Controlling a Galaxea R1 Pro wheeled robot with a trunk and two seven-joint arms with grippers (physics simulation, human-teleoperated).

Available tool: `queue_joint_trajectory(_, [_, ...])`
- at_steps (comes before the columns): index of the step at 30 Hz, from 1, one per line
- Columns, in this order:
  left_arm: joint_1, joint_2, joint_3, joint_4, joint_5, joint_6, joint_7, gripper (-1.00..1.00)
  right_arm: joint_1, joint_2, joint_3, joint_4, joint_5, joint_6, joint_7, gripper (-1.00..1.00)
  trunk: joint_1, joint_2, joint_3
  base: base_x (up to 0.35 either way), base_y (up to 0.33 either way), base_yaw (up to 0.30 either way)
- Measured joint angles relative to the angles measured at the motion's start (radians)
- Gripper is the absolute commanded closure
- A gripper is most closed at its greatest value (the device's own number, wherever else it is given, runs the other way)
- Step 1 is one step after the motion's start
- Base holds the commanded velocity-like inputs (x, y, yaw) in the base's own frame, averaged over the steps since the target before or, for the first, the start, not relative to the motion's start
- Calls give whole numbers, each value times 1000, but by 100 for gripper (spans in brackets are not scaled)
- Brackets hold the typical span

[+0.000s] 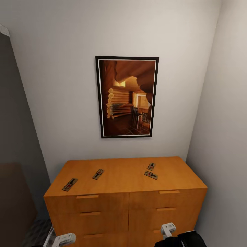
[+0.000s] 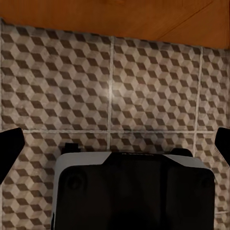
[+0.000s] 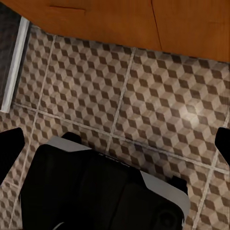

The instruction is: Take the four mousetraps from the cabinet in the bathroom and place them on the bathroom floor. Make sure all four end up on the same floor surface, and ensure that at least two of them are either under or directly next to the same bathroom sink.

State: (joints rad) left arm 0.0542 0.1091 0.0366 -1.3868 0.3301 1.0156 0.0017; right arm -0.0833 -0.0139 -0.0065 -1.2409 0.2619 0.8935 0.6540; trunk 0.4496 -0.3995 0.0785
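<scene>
The orange-brown cabinet (image 1: 125,202) stands against the wall under a framed picture. Several mousetraps lie flat on its top: two toward the left, one (image 1: 70,184) near the front edge and one (image 1: 98,174) further in, and two close together toward the right (image 1: 151,166) (image 1: 151,175). Both arms hang low in front of the cabinet's drawers. My left gripper (image 2: 115,143) and right gripper (image 3: 115,143) are open over the cube-patterned bathroom floor (image 2: 143,86), nothing between the dark fingertips (image 2: 9,149). The bathroom sink is out of view.
A framed picture (image 1: 127,97) hangs above the cabinet. A wall closes in at the right, and a dark panel (image 1: 15,144) stands at the left. A pale strip (image 3: 14,67) runs along the floor beside the cabinet's base.
</scene>
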Motion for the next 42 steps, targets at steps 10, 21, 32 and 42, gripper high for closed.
queue_joint_trajectory(10, [0,-6,-3,-74,22,2,-2,-100,-1,-4,-2,-90,0,76,139,-100,0,0,0,0,0,0])
queue_joint_trajectory(21, [-1,-8,-56,-122,71,3,-3,-100,-2,-7,-3,-150,0,90,217,-100,0,0,0,0,0,0])
queue_joint_trajectory(32, [-4,-8,-77,-137,116,2,-7,-100,-34,-9,-6,-167,1,91,317,-100,0,0,0,0,0,0])
queue_joint_trajectory(42, [-14,-8,-80,-138,206,2,-7,-100,-142,-27,-7,-169,0,92,370,-100,0,0,0,0,0,0])
